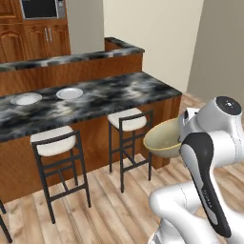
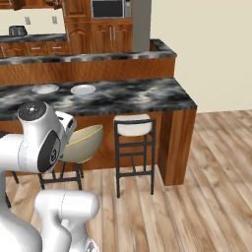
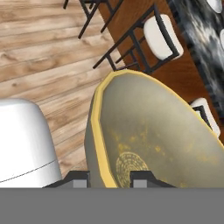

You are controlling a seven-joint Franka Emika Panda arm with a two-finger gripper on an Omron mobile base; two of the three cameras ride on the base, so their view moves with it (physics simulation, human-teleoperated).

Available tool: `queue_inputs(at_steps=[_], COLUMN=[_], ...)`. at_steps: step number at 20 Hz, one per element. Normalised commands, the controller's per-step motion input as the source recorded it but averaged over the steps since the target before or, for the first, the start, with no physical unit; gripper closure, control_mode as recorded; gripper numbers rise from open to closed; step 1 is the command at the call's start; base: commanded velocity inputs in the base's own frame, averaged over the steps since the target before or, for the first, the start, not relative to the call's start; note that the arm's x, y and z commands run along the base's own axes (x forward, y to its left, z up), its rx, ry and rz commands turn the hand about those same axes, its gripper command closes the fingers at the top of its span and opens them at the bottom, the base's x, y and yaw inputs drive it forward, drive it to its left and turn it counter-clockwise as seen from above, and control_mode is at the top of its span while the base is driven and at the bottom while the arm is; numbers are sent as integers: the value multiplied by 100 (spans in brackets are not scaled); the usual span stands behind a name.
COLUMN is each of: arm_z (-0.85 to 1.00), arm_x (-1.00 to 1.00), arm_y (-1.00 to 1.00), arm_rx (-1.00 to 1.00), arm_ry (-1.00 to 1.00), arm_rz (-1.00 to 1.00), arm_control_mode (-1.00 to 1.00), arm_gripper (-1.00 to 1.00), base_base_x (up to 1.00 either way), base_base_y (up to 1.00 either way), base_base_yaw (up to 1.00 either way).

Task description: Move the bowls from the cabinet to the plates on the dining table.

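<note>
Currently: beige bowl point(image 3: 157, 131), rigid, smooth, likely light; rim pinched between end effector point(image 3: 109, 178) tips, carried tilted beside stools, below counter point(image 1: 119, 93). Grip point: rim wall. Plates point(image 1: 69, 93) unoccupied.

One bowl point(image 1: 163, 138); two plates point(image 1: 69, 93) point(image 1: 25, 99); three stools point(image 1: 127, 121) point(image 1: 53, 141).

White arm folded low at frame bottom, elbow bent, gripper point(image 3: 109, 178) fingers pinching the beige bowl point(image 3: 153, 135) rim
</note>
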Motion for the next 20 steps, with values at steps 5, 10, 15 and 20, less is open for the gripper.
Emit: queue_inputs(at_steps=[5, 10, 15, 20], arm_z=[0, 0, 0, 0], arm_x=[0, 0, 0, 0], arm_y=[0, 0, 0, 0], arm_rx=[0, 0, 0, 0], arm_ry=[0, 0, 0, 0], arm_rz=[0, 0, 0, 0], arm_control_mode=[100, 100, 100, 100], arm_gripper=[100, 100, 100, 100], base_base_x=[56, 59, 46, 37], base_base_y=[4, 0, 0, 0], base_base_yaw=[18, 18, 19, 17])
